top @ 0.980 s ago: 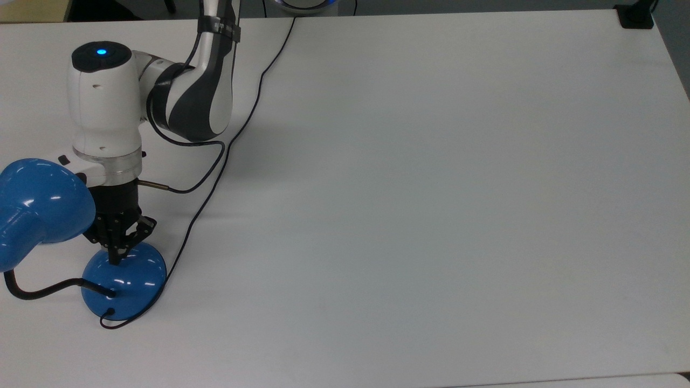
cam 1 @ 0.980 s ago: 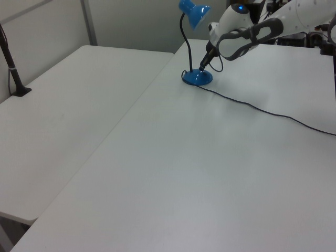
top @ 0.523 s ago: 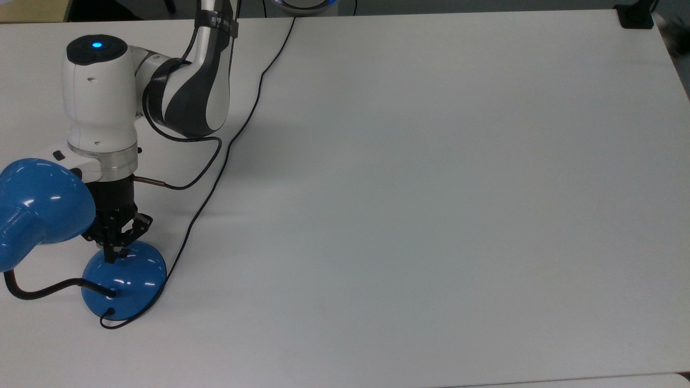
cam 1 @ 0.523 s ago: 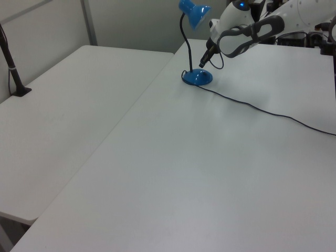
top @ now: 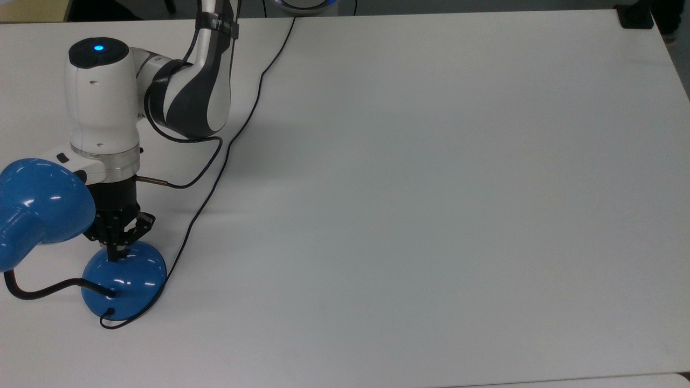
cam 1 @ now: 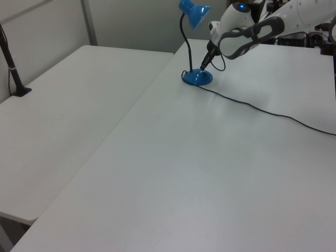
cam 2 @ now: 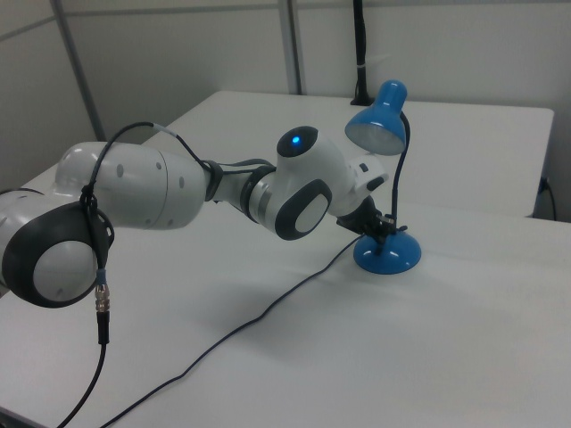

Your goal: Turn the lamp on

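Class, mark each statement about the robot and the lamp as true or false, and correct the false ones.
1. The lamp has a blue shade and a blue base. True.
2. The gripper is at the lamp's base. True.
3. The lamp lies tipped over on the table. False: it stands upright on its base.
4. The lamp's neck is white. False: it is black.
5. A thin black cord runs across the table. True.

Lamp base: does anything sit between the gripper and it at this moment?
Nothing visible does. In the top view the gripper points down at the upper edge of the lamp's blue base; the shade hangs to the top view's left of the gripper and the cord runs past on its right, neither in the way.
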`<action>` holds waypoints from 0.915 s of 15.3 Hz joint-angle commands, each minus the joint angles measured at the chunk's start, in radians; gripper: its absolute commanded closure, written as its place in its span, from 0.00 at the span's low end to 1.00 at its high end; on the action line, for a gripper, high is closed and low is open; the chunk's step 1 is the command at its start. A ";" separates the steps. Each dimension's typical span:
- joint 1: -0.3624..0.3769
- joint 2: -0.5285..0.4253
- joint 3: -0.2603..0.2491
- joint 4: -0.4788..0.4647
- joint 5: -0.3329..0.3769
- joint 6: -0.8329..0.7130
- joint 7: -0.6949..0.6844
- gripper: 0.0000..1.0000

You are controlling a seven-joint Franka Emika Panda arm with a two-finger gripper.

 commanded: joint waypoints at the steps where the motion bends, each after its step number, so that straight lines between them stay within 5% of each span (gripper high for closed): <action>1: 0.005 -0.027 0.000 -0.045 0.008 0.007 -0.036 1.00; 14: 0.006 0.002 0.001 -0.049 0.007 0.013 -0.041 1.00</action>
